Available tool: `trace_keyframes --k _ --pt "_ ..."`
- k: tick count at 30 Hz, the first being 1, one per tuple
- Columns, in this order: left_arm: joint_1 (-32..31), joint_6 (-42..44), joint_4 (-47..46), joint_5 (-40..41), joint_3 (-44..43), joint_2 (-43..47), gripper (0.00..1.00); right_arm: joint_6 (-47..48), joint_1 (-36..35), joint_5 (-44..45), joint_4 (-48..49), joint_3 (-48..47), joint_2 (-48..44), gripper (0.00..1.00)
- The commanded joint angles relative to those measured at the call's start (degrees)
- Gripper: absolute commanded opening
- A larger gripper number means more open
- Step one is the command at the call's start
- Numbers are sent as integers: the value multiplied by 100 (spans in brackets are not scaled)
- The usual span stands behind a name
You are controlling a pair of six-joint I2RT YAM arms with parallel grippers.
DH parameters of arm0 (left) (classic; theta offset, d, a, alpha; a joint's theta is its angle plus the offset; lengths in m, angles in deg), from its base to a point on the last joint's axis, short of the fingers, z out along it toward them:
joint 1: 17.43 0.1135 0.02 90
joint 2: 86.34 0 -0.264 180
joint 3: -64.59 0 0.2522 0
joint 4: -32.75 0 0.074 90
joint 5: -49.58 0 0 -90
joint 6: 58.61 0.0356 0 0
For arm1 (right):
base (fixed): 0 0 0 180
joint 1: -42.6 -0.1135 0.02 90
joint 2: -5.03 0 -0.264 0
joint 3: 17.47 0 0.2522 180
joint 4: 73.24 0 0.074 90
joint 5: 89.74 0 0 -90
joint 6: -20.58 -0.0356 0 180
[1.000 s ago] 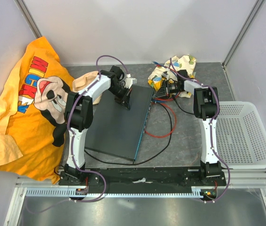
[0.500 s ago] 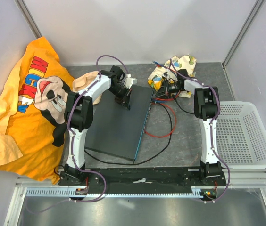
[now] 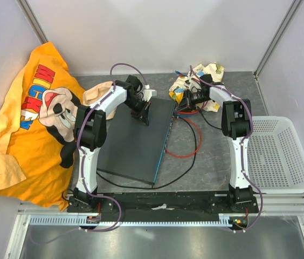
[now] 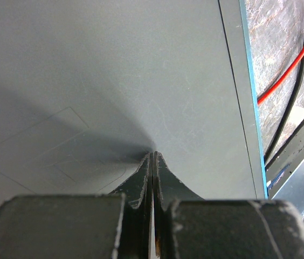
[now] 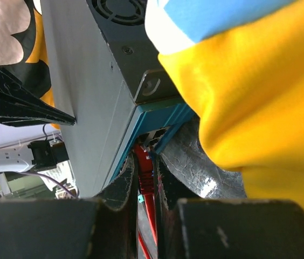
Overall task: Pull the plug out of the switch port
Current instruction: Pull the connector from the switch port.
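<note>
Now the right fingers pinch the red plug, seated at the far end of the teal right edge of the switch, which lies centrally on the bench. The left fingers, closed tight, pin its top. Best to pull straight rightward, without twisting.

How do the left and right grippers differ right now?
The left gripper is shut empty; the right gripper is shut on the red plug. The left's tips rest on the flat grey top of the switch; the right sits at its teal port edge. Both work the switch's far end.
</note>
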Motion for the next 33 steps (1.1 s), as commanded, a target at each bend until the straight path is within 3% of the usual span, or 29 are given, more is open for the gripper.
trace_keyframes --k 1,12,23,29,33 --pt "-162 327 -206 121 18 -308 2 692 168 1944 -291 159 162 0" --pt "-241 388 -144 25 -316 -704 3 1290 274 2560 -809 -122 188 0" --pt "-250 371 -461 -327 -167 -633 4 1799 318 978 -844 -455 -664 0" --pt "-258 397 -662 -520 -123 -519 4 1905 441 1056 -1055 -1133 -1086 0" --pt "-258 450 -864 -599 96 -326 4 1941 608 1320 -1091 -853 -1656 0"
